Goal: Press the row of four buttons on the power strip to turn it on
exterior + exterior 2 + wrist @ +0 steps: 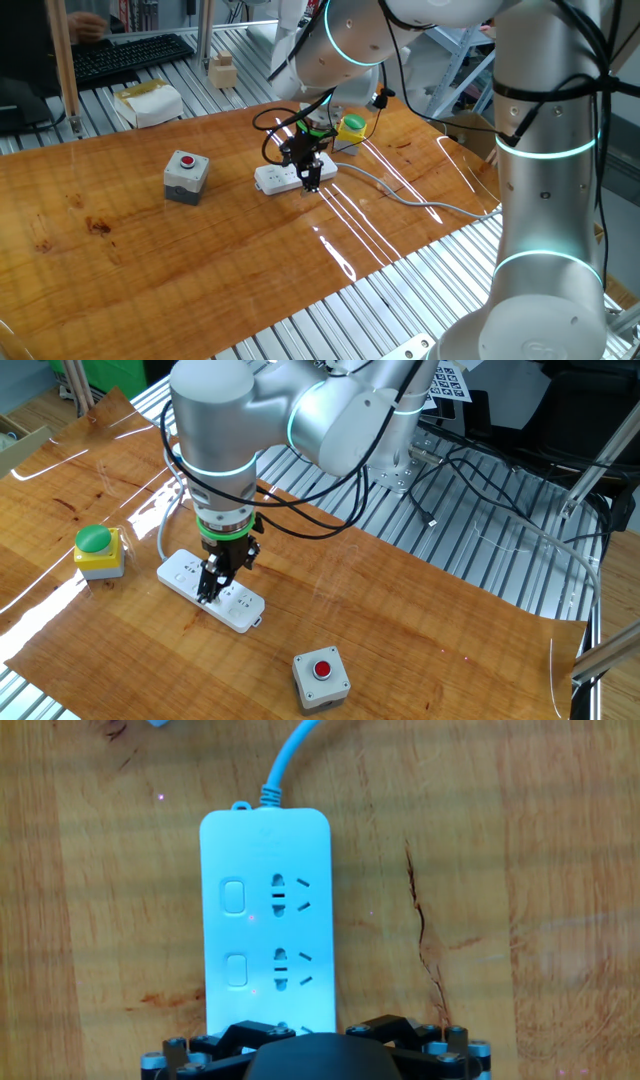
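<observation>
The white power strip [265,920] lies flat on the wooden table, its grey cable [285,765] leaving the far end. In the hand view two small switches [236,896] of the row of four buttons show along the strip's left edge. The rest are hidden under the gripper's dark body [315,1055]. My gripper [311,185] points straight down over the strip [285,178], near its middle. From the other side the gripper [208,597] stands just above or on the strip [185,572]; contact is unclear. It is open and holds nothing.
A grey box with a red button [185,175] sits left of the strip, also seen near the table's edge [320,678]. A yellow box with a green cap [97,550] stands by the cable end. The cable [400,195] trails across the wood.
</observation>
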Controlling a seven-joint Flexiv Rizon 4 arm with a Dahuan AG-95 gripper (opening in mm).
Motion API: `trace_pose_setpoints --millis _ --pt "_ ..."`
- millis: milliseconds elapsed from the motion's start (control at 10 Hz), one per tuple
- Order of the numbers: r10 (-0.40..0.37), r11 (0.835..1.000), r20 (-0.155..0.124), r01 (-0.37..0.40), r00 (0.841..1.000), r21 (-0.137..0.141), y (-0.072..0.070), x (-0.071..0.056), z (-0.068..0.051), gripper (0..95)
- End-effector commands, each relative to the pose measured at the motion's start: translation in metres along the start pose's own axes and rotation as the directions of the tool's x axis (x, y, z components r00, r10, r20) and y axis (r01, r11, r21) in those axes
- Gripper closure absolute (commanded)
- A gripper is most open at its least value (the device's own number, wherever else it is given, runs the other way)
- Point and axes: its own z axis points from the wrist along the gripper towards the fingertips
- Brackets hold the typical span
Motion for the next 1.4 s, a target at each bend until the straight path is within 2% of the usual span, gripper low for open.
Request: trace_pose_setpoints --millis 100,200,500,700,1000,1100,1400 --pt "0.000 1.000 0.005 0.000 1.000 -0.003 -0.002 0.000 0.006 0.0" --pt "0.000 1.000 0.006 0.000 1.000 -0.011 -0.003 0.001 0.010 0.0" --pt "-0.001 1.000 0.001 0.001 1.000 -0.017 -0.003 0.001 0.010 0.0" --pt "-0.013 1.000 0.015 0.014 1.000 -0.012 -0.003 0.001 0.009 0.0" --pt "-0.013 1.000 -0.011 0.013 1.000 -0.013 -0.008 -0.006 -0.016 0.0" --pt "-0.012 1.000 -0.005 0.012 1.000 -0.013 -0.009 -0.006 -0.016 0.0" --pt "0.022 0.999 -0.006 -0.022 1.000 -0.044 -0.009 -0.006 -0.018 0.0"
